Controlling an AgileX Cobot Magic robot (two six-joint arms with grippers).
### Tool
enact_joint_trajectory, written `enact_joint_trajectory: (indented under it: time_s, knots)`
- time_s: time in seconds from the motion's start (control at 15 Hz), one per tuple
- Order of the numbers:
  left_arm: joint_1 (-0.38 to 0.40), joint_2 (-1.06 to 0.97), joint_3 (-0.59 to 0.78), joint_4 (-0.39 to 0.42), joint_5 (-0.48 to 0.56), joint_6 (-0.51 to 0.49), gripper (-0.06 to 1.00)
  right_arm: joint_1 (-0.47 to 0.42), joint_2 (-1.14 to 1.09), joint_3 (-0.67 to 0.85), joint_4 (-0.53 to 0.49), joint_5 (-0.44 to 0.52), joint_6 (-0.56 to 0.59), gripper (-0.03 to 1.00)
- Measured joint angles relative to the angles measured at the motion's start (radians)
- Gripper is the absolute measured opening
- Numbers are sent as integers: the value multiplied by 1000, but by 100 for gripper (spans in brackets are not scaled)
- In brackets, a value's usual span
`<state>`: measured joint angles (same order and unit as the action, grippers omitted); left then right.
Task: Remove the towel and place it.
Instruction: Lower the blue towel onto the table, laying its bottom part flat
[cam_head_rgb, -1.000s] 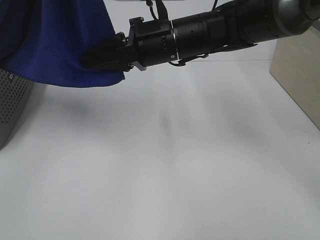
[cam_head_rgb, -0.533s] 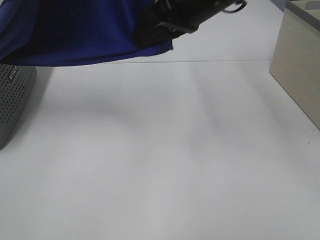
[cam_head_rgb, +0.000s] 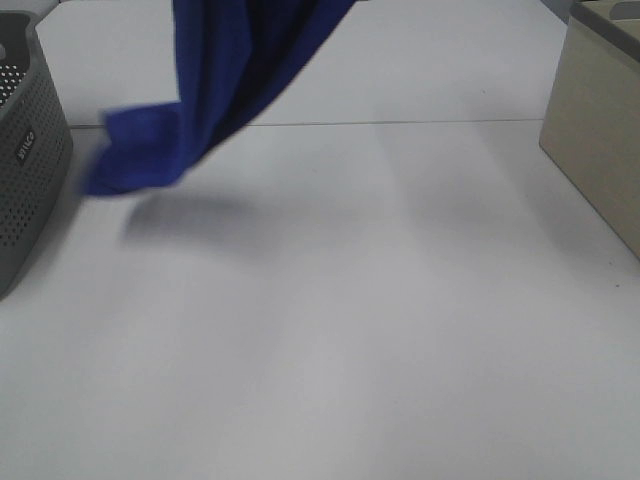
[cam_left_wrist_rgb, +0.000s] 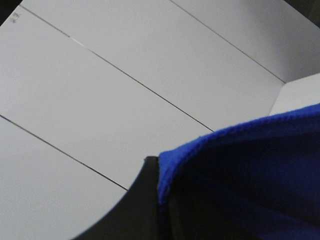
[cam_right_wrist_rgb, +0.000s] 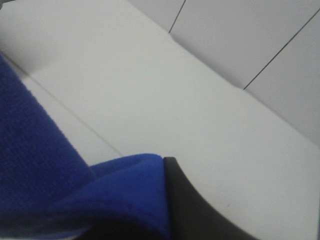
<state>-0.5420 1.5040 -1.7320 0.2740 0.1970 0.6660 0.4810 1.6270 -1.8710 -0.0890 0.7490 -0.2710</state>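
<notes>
Hanging pinched in clenched left fingers (cam_left_wrist_rgb: 132, 212) and clenched right fingers (cam_right_wrist_rgb: 197, 212), towel (cam_head_rgb: 222, 85) above table (cam_head_rgb: 360, 310).

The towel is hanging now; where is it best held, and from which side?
Grip the towel along its upper hem at two spread points, coming edge-on so the thin hem slips between the jaws, as the left gripper and right gripper pinch it now. Its lower corner dangles limp beside the basket and gives little control.
</notes>
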Motion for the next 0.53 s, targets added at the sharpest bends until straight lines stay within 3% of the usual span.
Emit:
enact_joint_trajectory:
  time_s: [0.2,0.4,0.53]
  knots:
    - [27,28,0,-2,-116,-113,0,0,0,-56,-100,-84,-13,2]
    - [31,77,0,-2,-246,-132,0,0,0,-58,-163,-187,-47,2]
    - [46,107,0,-2,-322,-132,0,0,2,-58,-194,-205,-86,2]
